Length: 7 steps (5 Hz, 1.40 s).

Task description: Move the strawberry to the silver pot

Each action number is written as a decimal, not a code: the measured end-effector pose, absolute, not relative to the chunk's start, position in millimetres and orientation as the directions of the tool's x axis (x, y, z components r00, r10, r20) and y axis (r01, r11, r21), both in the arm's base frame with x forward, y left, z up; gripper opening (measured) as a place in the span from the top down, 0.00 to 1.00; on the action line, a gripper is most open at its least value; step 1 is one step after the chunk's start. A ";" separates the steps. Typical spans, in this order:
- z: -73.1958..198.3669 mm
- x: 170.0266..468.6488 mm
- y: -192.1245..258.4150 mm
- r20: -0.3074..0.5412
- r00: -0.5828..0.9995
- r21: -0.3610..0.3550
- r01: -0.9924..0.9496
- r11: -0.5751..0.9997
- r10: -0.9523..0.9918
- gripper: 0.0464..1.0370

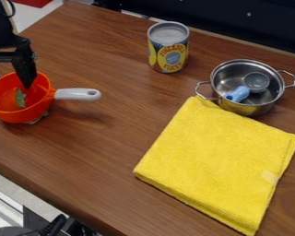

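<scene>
At the left edge, the black gripper (pixel 11 79) hangs over the orange pan (pixel 15 116), open, with its two fingers apart. Inside that pan, just below the gripper, lies a small thing with a green top (pixel 20 97), which looks like the strawberry; its red body is hard to tell from the orange. Toward the right back stands the silver pot (pixel 226 103), two-handled, holding a blue-handled cup or scoop (pixel 239 93).
A yellow-labelled can (pixel 168 51) stands at the back middle. The folded yellow towel (pixel 217 161) lies in front of the silver pot and touches it. The pan's white handle (pixel 78 94) points right, and something greenish (pixel 40 117) shows beneath the pan.
</scene>
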State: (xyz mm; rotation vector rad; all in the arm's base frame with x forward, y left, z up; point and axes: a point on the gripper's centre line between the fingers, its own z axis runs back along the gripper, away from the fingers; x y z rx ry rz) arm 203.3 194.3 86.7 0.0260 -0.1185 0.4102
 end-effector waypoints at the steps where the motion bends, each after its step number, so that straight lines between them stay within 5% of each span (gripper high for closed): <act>1: 80.9 202.2 189.8 0.127 0.914 -0.013 -0.387 0.922 0.386 0.04; 7: 72.9 207.8 188.9 0.183 0.892 0.039 -0.427 0.903 0.414 0.04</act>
